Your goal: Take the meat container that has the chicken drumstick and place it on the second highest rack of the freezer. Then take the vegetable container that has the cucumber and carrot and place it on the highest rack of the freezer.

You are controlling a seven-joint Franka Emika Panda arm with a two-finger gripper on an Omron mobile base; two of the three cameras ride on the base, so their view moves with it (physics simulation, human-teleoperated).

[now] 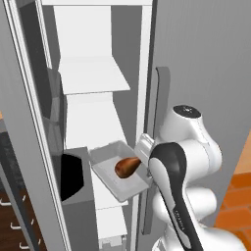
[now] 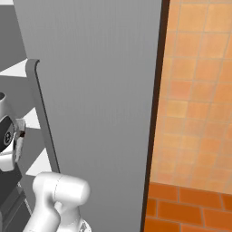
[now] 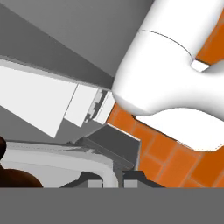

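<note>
Left base view: the freezer (image 1: 93, 73) stood open, white interior, several white shelves one above another, grey bar handle (image 1: 158, 98) on its door edge. The meat container (image 1: 105, 172) was at the freezer opening, partway up, near the shelf level just below the middle of the frame, tilted with its near corner dipping. Couldn't tell whether it was resting on a shelf or hanging clear. The chicken drumstick (image 1: 127, 167) lay inside it, bulbous end toward the camera, close to the tray's right wall. The gripper (image 1: 143, 149) sat at the tray's right rim, mostly hidden behind the white arm's elbow. Hand view: the two dark finger tips (image 3: 90, 179) were nearly together, pinched on the grey rim of the meat container (image 3: 65, 154), so the tool was clamped narrow on the tray edge. Part of the drumstick (image 3: 17, 178) showed dark brown at the lower left of that view, orange tiled floor (image 3: 170, 162) beyond. Right base view: mostly the grey outer face of the freezer door (image 2: 99, 113) with the bar handle (image 2: 43, 118) at its left, white shelf edges past it, orange tile wall (image 2: 199, 90) to the right.
</note>
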